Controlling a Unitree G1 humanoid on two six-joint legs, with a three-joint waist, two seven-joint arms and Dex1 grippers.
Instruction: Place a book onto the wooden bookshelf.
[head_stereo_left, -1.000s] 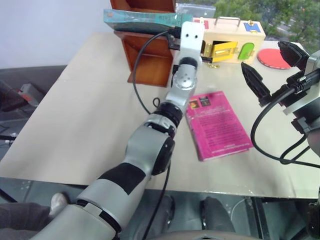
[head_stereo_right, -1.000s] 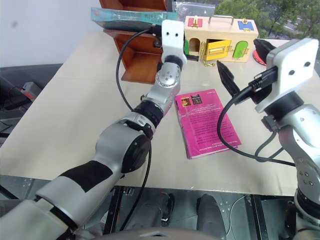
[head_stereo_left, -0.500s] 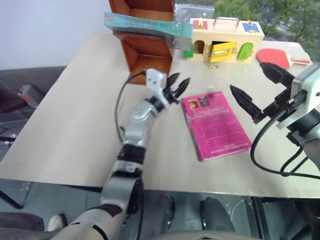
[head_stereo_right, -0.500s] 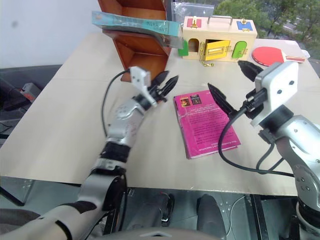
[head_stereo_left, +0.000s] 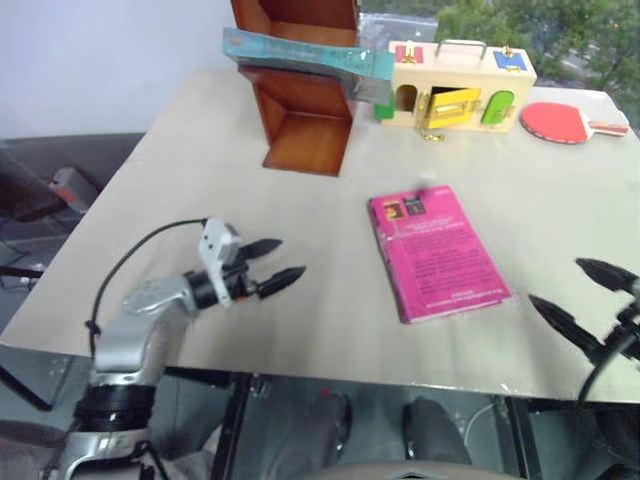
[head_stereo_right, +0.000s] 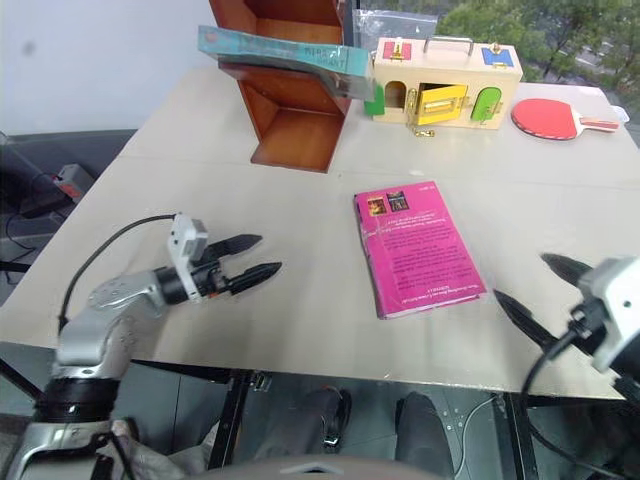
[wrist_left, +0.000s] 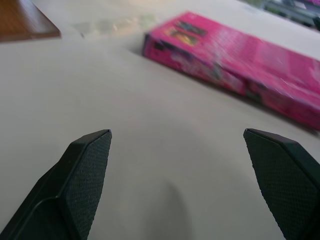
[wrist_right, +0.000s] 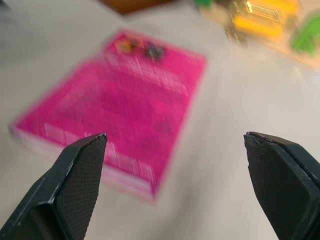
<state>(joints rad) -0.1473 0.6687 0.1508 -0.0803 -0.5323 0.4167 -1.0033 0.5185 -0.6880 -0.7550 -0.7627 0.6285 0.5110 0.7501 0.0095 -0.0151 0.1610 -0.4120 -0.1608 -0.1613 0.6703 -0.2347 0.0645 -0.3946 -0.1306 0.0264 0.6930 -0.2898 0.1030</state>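
The teal book (head_stereo_left: 300, 52) lies flat on a board of the reddish-brown wooden bookshelf (head_stereo_left: 305, 135) at the table's far side, its right end sticking out past the shelf. No gripper touches it. My left gripper (head_stereo_left: 291, 258) hovers low over the table's front left, far from the shelf, open and empty, pointing right. In the left wrist view the left gripper (wrist_left: 175, 134) has its fingers spread wide over bare table. My right gripper (head_stereo_left: 556, 281) is open and empty at the front right edge, and the right gripper (wrist_right: 172, 136) faces the pink book.
A magenta-pink book (head_stereo_left: 440, 252) lies flat in the middle right of the table (head_stereo_left: 180, 180). A pale wooden box (head_stereo_left: 460, 85) with colourful latched doors stands right of the shelf. A red paddle (head_stereo_left: 565, 122) lies at the far right.
My left gripper let go of the teal book, opened and drew back down to the front left. The right gripper sank to the front right edge. The book stays on the shelf.
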